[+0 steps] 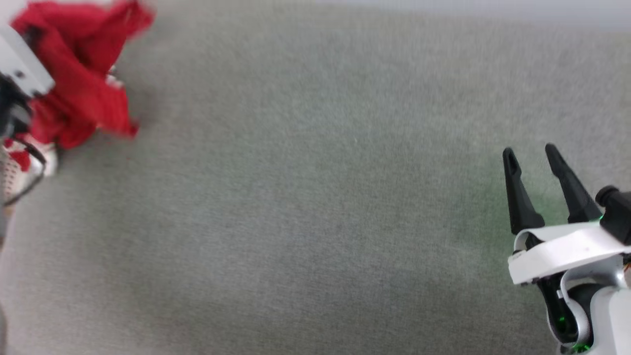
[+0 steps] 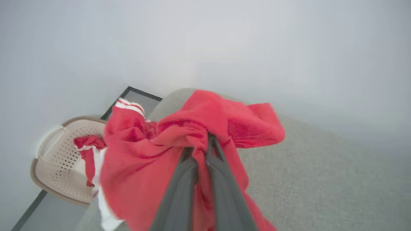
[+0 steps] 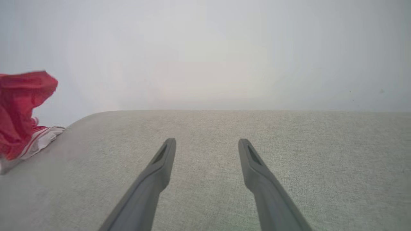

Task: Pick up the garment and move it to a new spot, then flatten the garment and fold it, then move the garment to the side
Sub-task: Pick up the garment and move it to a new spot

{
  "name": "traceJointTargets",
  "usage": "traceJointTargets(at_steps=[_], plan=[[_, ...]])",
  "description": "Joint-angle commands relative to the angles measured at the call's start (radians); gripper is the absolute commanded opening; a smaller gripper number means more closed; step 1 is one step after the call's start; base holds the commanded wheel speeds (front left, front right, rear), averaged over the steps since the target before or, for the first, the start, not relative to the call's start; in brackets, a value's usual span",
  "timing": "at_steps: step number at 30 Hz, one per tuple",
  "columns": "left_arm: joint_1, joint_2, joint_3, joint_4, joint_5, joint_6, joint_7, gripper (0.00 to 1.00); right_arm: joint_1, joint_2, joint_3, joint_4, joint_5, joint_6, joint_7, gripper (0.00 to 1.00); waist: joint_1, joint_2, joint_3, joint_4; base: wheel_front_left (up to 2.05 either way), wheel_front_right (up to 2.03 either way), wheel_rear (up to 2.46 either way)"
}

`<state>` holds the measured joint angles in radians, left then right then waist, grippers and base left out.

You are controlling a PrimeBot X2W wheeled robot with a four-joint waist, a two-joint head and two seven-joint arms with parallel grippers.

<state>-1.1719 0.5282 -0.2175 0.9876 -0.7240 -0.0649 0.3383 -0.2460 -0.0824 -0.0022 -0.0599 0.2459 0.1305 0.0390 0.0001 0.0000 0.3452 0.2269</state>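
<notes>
The garment (image 1: 79, 74) is a bunched red shirt with white striped trim, hanging at the far left of the grey table (image 1: 315, 222). In the left wrist view my left gripper (image 2: 205, 141) is shut on a fold of the garment (image 2: 154, 166), which drapes around its fingers. My right gripper (image 1: 532, 155) stands open at the lower right, its fingers apart above bare table cloth (image 3: 205, 141). The garment (image 3: 19, 109) shows at the left edge of the right wrist view.
A beige perforated laundry basket (image 2: 61, 160) stands beside the table's left end, and its rim (image 1: 10, 182) shows at the head view's left edge. A pale wall runs behind the table. The table's rounded far corner (image 3: 93, 115) lies near the garment.
</notes>
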Motion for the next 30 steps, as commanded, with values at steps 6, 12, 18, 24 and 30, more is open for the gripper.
traceJointTargets(at_steps=[6,12,18,24,30], plan=[[-0.040,0.040,-0.004,-0.073,0.015,-0.016,-0.028,0.00,0.042,0.020,-0.014,0.026,0.014,0.000,-0.029,1.00,-0.0001,0.0000,-0.177,0.030,0.00,0.00,0.00],[-0.068,0.060,-0.024,-0.191,0.028,-0.028,-0.023,0.00,0.069,0.029,-0.038,0.042,0.021,0.000,-0.049,1.00,-0.0001,0.0000,-0.249,0.028,0.00,0.00,0.00],[-0.075,0.054,-0.052,-0.351,0.035,-0.014,0.042,0.00,0.093,0.032,-0.075,0.048,0.027,0.000,-0.066,1.00,-0.0001,0.0000,-0.295,0.010,0.00,0.00,0.00],[-0.019,0.042,-0.078,-0.557,0.005,0.024,0.165,0.00,0.111,0.033,-0.115,0.048,0.034,0.000,-0.078,1.00,-0.0001,0.0000,-0.318,-0.043,0.00,0.00,0.00],[0.057,0.031,-0.100,-0.789,-0.019,0.090,0.276,0.00,0.113,0.033,-0.165,0.047,0.007,0.000,-0.080,1.00,-0.0001,0.0000,-0.316,-0.127,0.00,0.00,0.00]])
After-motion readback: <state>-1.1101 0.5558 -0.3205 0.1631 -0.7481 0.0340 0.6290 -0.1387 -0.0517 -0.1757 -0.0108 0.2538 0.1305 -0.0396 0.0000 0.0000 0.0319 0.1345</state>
